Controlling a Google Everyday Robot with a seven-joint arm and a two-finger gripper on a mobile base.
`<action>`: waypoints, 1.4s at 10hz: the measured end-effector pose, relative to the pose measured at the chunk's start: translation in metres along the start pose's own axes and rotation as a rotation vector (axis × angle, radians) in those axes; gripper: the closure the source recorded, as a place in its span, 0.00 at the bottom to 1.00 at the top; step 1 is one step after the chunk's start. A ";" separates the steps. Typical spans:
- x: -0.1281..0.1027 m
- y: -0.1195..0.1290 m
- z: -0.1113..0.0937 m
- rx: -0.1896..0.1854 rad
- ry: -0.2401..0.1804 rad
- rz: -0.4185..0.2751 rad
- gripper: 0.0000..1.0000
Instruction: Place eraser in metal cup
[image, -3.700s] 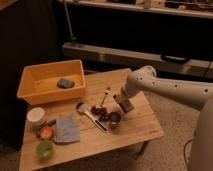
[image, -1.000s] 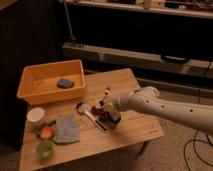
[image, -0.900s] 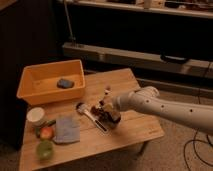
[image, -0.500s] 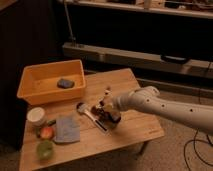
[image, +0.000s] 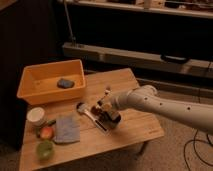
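Note:
My gripper (image: 104, 106) is low over the middle of the wooden table (image: 135, 85), at the end of the white arm that reaches in from the right. It is shut. The metal cup (image: 113, 120) is a small dark round shape just below and right of the gripper, partly covered by it. The eraser is hidden; I cannot pick it out around the gripper or the cup. Whether anything sits between the fingers does not show.
An orange bin (image: 30, 90) with a grey object (image: 65, 83) stands at the back left. A white bowl (image: 36, 115), blue-grey pad (image: 66, 128), a red fruit (image: 46, 132) and green cup (image: 45, 149) occupy the left front. A pale-headed tool (image: 81, 106) lies left of the gripper.
Over the last second the arm and gripper have barely moved. Several seconds ago the gripper was further right of the cup.

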 end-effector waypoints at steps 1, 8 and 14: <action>-0.003 -0.006 -0.001 0.007 0.057 0.009 1.00; 0.016 -0.012 -0.019 -0.049 0.307 0.079 1.00; 0.033 0.009 -0.014 -0.093 0.390 0.092 1.00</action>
